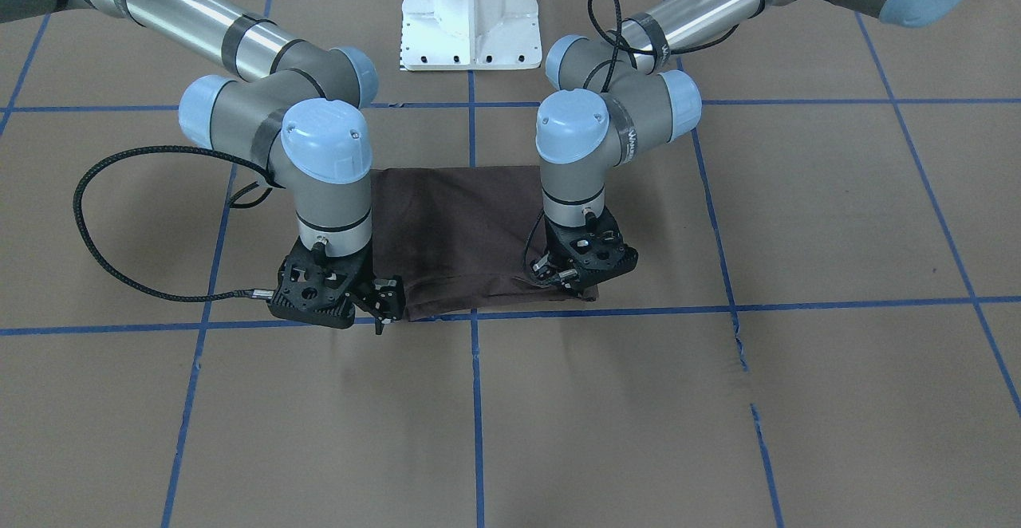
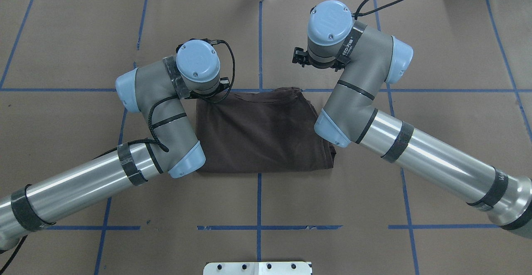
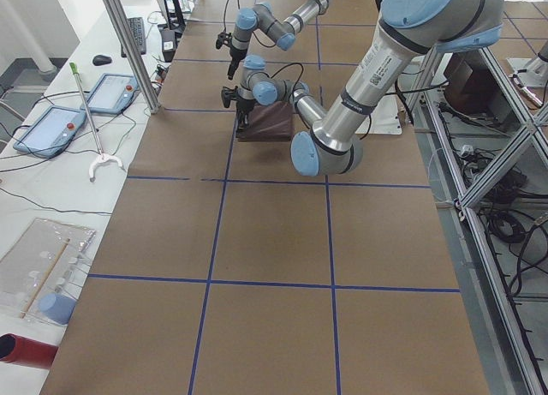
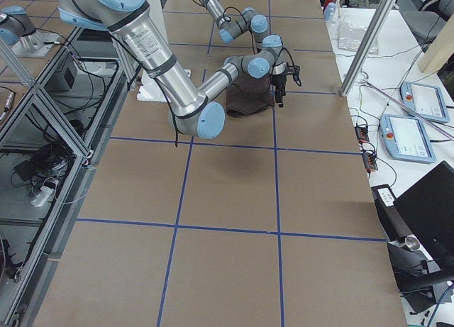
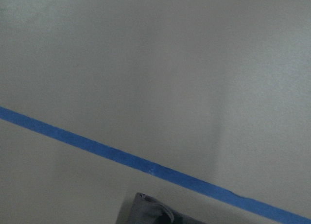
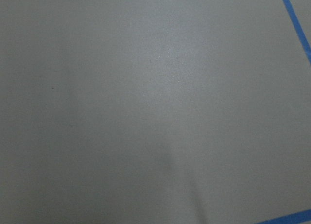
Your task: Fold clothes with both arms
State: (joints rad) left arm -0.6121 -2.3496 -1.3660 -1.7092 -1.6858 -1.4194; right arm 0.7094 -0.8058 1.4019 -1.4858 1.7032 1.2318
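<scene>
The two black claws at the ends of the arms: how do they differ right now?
Height: the left gripper is down at a corner of the T-shirt, while the right gripper hangs well above the table.
Contact: the left gripper sits against the cloth, while the right gripper shows no cloth in it.
Shared: both are black, point downward, and are at the shirt's edge farthest from the robot's base.

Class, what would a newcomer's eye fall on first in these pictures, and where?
Two silver-grey arms with blue joint caps dominate, the left arm and the right arm bending in from opposite sides. Between them a dark brown folded T-shirt lies on the brown table gridded with blue tape. The left gripper sits at one shirt corner; the right gripper hangs raised near another.
</scene>
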